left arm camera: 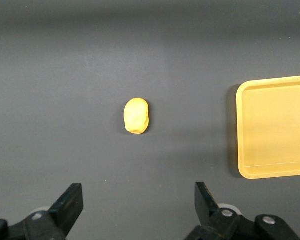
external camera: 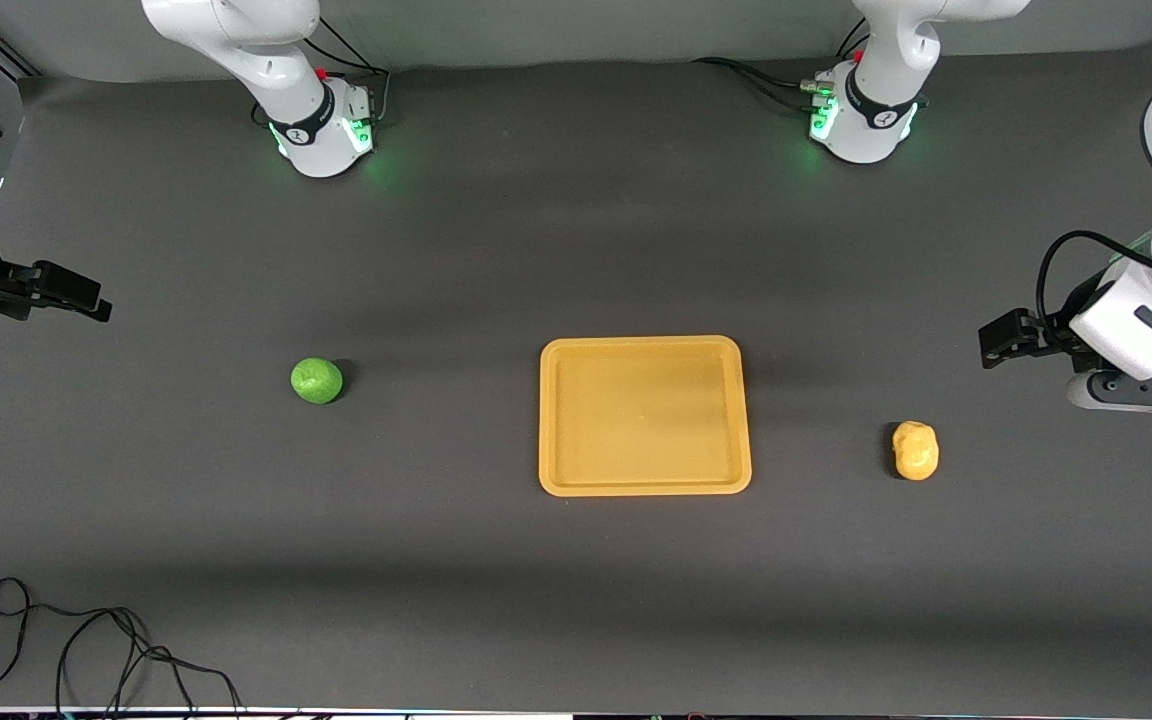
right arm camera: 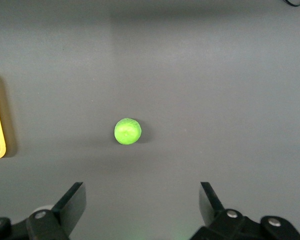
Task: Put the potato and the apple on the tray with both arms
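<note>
The orange-yellow tray [external camera: 644,415] lies empty in the middle of the table. The green apple [external camera: 317,381] lies on the table toward the right arm's end, apart from the tray. The yellow potato [external camera: 915,450] lies toward the left arm's end, also apart from the tray. My left gripper [external camera: 998,340] hangs open and empty over the table at its own end; in its wrist view [left arm camera: 138,195] the potato [left arm camera: 136,115] and a tray end [left arm camera: 275,127] show. My right gripper [external camera: 86,298] hangs open and empty at its end; its wrist view [right arm camera: 141,192] shows the apple [right arm camera: 127,131].
The two green-lit arm bases [external camera: 326,130] [external camera: 861,120] stand along the table's back edge. A loose black cable [external camera: 86,640] lies at the table edge nearest the front camera, toward the right arm's end. The table top is dark grey.
</note>
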Controlling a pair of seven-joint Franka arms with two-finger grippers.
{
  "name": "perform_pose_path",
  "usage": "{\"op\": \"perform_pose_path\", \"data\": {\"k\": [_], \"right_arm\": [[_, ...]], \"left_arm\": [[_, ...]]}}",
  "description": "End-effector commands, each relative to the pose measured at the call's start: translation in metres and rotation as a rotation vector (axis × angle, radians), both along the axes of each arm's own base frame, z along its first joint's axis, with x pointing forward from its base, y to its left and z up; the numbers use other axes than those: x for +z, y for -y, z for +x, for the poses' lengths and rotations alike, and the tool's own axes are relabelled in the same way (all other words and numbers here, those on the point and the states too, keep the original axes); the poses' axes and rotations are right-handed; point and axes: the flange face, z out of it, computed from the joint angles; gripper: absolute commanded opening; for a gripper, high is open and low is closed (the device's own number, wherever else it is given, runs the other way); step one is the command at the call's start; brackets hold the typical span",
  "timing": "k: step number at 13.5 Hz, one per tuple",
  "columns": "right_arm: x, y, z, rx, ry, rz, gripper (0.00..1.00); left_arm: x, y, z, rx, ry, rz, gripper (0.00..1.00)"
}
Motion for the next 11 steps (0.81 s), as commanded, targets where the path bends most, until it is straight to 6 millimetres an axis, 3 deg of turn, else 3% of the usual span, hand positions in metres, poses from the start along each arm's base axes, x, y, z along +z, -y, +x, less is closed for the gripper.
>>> {"op": "perform_pose_path", "data": {"k": [1, 3, 5, 7, 9, 11], "right_arm": [[0.002, 0.003, -0.006, 0.011, -0.006, -0.012, 1.00], [0.000, 0.002, -0.003, 0.011, 0.001, -0.009, 1.00], [-0.012, 0.002, -0.002, 0.013, 0.007, -0.010, 1.00], [-0.019, 0.001, -0.002, 0.012, 0.007, -0.008, 1.00], [-0.020, 0.001, -0.001, 0.012, 0.004, -0.008, 1.00], [-0.021, 0.002, 0.001, 0.011, 0.005, -0.008, 1.00]], "left_arm": [[-0.001, 0.001, -0.002, 0.015, 0.016, 0.008, 0.99], [-0.018, -0.001, -0.002, 0.017, 0.025, 0.007, 0.99], [-0.049, -0.006, 0.004, 0.020, 0.053, 0.007, 0.99], [-0.096, -0.008, 0.013, 0.012, 0.045, 0.011, 0.99], [-0.140, -0.023, 0.020, -0.001, 0.035, 0.015, 0.99], [-0.190, -0.022, 0.028, -0.045, -0.022, 0.014, 0.99]]}}
